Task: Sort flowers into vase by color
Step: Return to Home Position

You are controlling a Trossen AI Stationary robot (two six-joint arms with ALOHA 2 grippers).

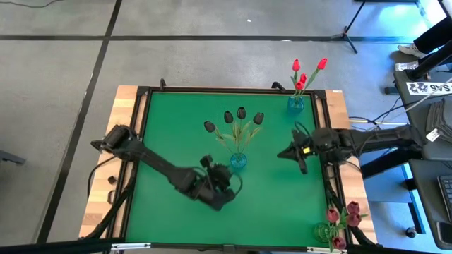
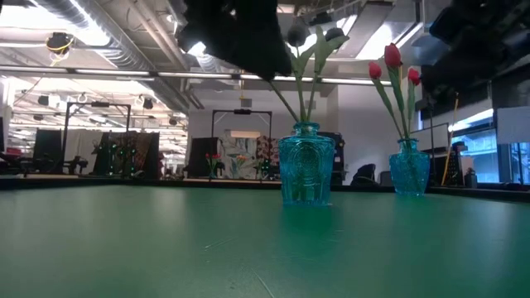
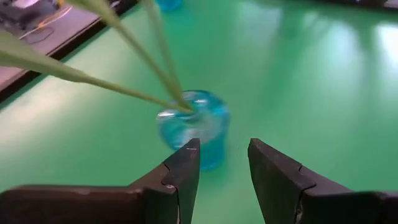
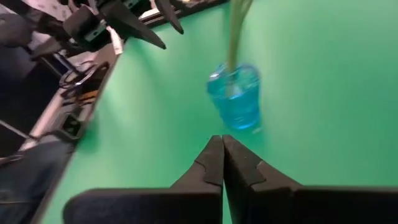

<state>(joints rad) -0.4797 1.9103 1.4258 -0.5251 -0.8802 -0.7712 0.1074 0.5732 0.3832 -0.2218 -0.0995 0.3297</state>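
A blue glass vase [image 1: 238, 161] stands mid-table with several near-black flowers [image 1: 241, 113] in it, their stems fanning toward the far edge. My left gripper [image 3: 224, 155] hovers open just on the vase's near-left side [image 3: 193, 124], with nothing between its fingers. My right gripper [image 4: 222, 146] is shut and empty; it points toward the same vase [image 4: 235, 96] from the table's right [image 1: 281, 154]. A second blue vase [image 1: 295, 104] at the far right edge holds four red flowers [image 1: 302, 77]. Dusky pink flowers [image 1: 342, 215] stand in a vase at the near right corner.
The green mat [image 1: 176, 120] lies bare on its left half and along the near edge. The low view shows the centre vase [image 2: 306, 170] and the red-flower vase [image 2: 410, 165] upright, with the left arm [image 2: 240, 33] dark overhead. Cables and equipment sit beyond the table's right side.
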